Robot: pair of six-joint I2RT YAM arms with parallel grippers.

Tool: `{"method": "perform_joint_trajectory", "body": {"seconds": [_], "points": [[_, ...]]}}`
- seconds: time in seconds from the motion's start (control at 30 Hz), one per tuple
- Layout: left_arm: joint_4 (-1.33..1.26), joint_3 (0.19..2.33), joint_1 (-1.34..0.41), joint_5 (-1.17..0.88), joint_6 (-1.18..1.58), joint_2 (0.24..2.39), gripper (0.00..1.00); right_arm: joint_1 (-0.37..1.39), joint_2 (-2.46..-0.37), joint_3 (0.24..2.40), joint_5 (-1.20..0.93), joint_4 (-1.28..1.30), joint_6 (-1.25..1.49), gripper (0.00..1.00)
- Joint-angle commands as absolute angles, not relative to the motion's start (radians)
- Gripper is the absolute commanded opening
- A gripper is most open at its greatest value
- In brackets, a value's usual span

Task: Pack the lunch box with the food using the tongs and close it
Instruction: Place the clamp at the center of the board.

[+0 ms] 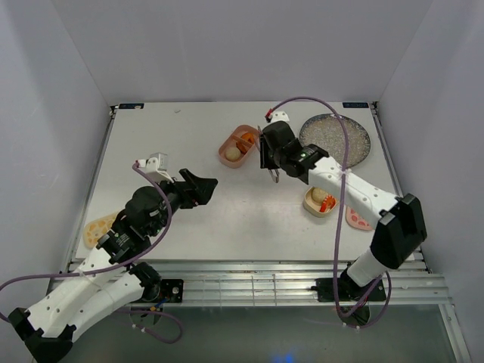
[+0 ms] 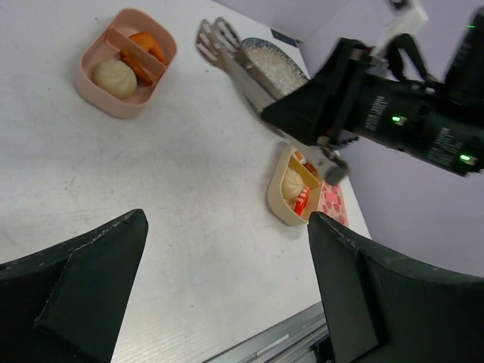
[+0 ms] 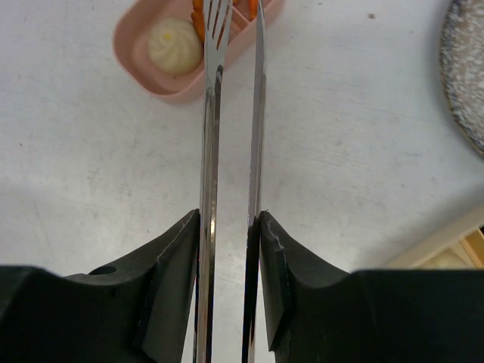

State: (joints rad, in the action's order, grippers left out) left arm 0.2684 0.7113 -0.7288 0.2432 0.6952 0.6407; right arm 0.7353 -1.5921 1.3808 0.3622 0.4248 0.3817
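Right gripper: I see its two black fingers clamped on the tongs, one pad against each blade
Tongs: thin, bright silvery metal; the two blades run nearly parallel with a narrow gap between them; one tip is slotted like a fork; from the right wrist camera the tips reach over the pink tray
Left gripper: fingers spread wide apart, gripping nothing; it hovers above bare table, well apart from the trays
Pink tray: far centre of the table, just left of the right gripper; a cream bun in one compartment, orange-topped pieces in the other
Tan-yellow tray: nearer me, under the right arm; I make out a pale round piece and an orange-red one inside
Pink lid: flat on the table just beside the tan-yellow tray
Tan lid: at the table's left edge by the left arm
Grey speckled plate: far right corner
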Motion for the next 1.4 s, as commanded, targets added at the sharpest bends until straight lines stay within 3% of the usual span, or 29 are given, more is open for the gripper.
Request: {"method": "perform_joint_trajectory", "body": {"seconds": [0.0, 0.13, 0.33, 0.6, 0.9, 1.1, 1.37], "points": [[0.31, 0.756, -0.732, 0.232, 0.675, 0.649, 0.98, 0.741, -1.451, 1.316, 0.449, 0.397, 0.399, 0.41], [0.319, 0.779, -0.732, 0.203, 0.664, 0.65, 0.98, 0.739, -1.358, 1.153, 0.473, 0.373, 0.397, 0.41], [0.368, 0.839, -0.733, 0.224, 0.638, 0.633, 0.98, 0.758, -1.33, 1.091, 0.397, 0.321, 0.429, 0.39], [0.544, 1.12, -0.732, 0.25, 0.575, 0.701, 0.98, 0.922, -1.526, 1.339, 0.422, 0.258, 0.529, 0.37], [0.735, 1.4, -0.732, 0.222, 0.548, 0.726, 0.98, 1.045, -2.017, 1.787, 0.468, 0.359, 0.624, 0.35], [0.755, 1.402, -0.733, 0.235, 0.566, 0.654, 0.98, 1.12, -2.244, 2.025, 0.612, 0.38, 0.672, 0.35], [0.762, 1.374, -0.733, 0.241, 0.58, 0.609, 0.98, 1.164, -2.384, 2.039, 0.681, 0.351, 0.726, 0.39]]}}
